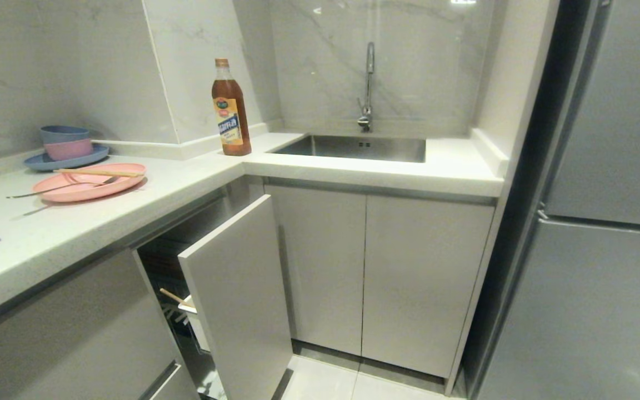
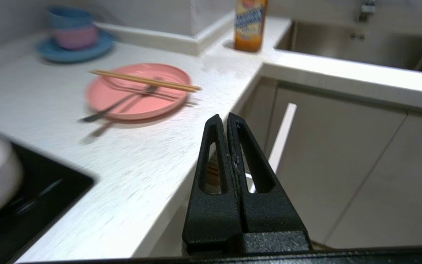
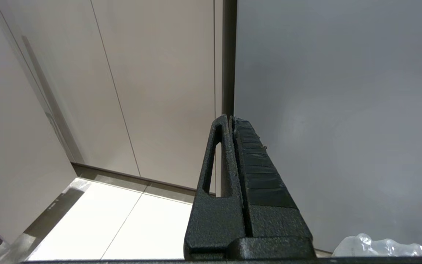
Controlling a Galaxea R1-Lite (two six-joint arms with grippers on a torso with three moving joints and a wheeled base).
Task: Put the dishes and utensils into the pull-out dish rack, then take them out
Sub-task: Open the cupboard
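1. The left gripper point(image 2: 227, 119) hangs empty, fingers pressed together, over the counter edge; the pink plate point(image 2: 137, 91) lies ahead of its tips carrying the chopsticks point(image 2: 145, 80) and the dark fork point(image 2: 119, 104), apparently staged for one pickup.
2. Below the tips, the pull-out dish rack point(image 1: 236, 300) stands partly drawn, ready for loading.
3. The right gripper point(image 3: 230, 121), also closed, idles low by the cabinet doors.
4. The white countertop point(image 1: 186, 189) runs to a corner sink point(image 1: 353, 147); a sauce bottle point(image 1: 231, 111) stands between.

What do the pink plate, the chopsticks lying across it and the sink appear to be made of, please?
Pink plate: probably matte plastic or melamine, given its even pastel colour and soft sheen.
Chopsticks: light wood or bamboo, pale tan and unglossed.
Sink: brushed stainless steel, grey with a dull metallic reflection.
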